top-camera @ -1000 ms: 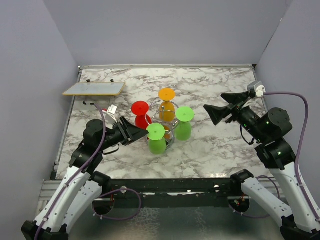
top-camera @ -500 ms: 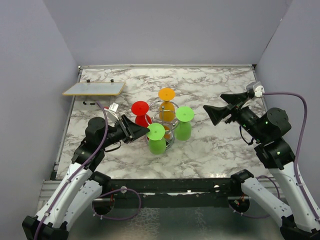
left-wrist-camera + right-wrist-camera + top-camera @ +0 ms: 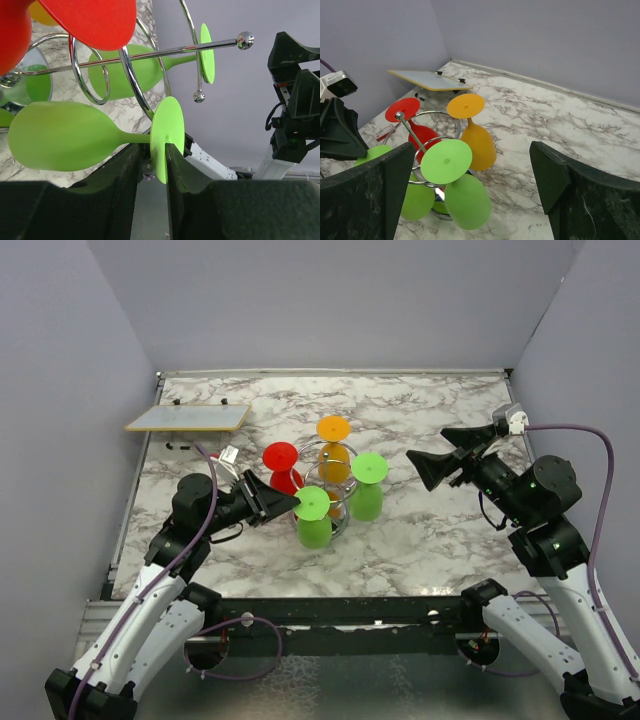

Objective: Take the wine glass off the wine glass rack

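Note:
The chrome wine glass rack [image 3: 322, 452] stands mid-table with several glasses hanging upside down: red [image 3: 281, 456], orange [image 3: 333, 429], and two green. My left gripper [image 3: 292, 502] straddles the round foot of the near green wine glass [image 3: 312, 504]. In the left wrist view the foot [image 3: 167, 127] lies against one finger [image 3: 182, 172], with a gap to the other, so the jaws are narrowly open around it. The rack's wire loops [image 3: 129, 65] show above. My right gripper [image 3: 428, 447] is wide open and empty, right of the rack, above the table. It looks at the second green glass [image 3: 446, 161].
A flat pale board [image 3: 188, 417] sits raised at the far left corner. Grey walls enclose the marble table [image 3: 450, 530] on three sides. The orange glass [image 3: 470, 130] and red glass [image 3: 407, 112] hang on the rack's far side.
My left gripper has barely moved, but its jaws have narrowed around the near green glass's foot. The right arm has barely moved.

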Tool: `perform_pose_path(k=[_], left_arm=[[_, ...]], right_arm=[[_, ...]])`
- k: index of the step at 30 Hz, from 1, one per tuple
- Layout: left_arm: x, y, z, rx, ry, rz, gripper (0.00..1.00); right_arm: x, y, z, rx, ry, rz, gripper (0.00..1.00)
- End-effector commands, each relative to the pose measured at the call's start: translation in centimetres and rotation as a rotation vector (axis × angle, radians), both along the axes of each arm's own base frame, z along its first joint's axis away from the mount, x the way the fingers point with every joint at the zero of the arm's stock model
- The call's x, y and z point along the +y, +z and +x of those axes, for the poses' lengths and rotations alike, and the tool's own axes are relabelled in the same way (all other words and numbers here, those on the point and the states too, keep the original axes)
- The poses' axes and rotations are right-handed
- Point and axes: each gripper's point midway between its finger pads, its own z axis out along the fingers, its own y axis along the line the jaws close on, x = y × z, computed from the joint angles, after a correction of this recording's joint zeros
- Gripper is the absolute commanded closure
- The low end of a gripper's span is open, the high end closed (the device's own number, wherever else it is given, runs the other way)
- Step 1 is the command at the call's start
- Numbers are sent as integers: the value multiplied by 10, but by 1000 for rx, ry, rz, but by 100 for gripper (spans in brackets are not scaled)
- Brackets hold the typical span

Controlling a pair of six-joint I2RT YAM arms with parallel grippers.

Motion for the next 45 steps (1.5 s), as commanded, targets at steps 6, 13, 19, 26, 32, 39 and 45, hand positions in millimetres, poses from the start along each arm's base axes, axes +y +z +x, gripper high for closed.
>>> perform_pose_path(k=[6,13,19,26,32,39,45], left_arm=[[-3,5,-3,-13,-28,-26,72],[-5,4,-4,-5,-42,-33,74],[-6,4,-4,-6,-47,-37,76],[-6,4,-6,-5,-56,-42,86],[-6,8,-9,-6,-62,-56,90],[-7,12,-14,-6,-82,-76,94],[-8,16,-19,-8,-96,-90,97]], right_arm=[[-3,6,0,-39,-20,6,0],[-4,7,0,-41,-22,8,0],[-4,6,0,-40,-24,7,0],[-4,5,0,-38,-24,9,0],[-6,7,0,-43,-31,10,0],[-6,8,-1,-45,-33,9,0],[-7,8,-1,-47,-37,10,0]])
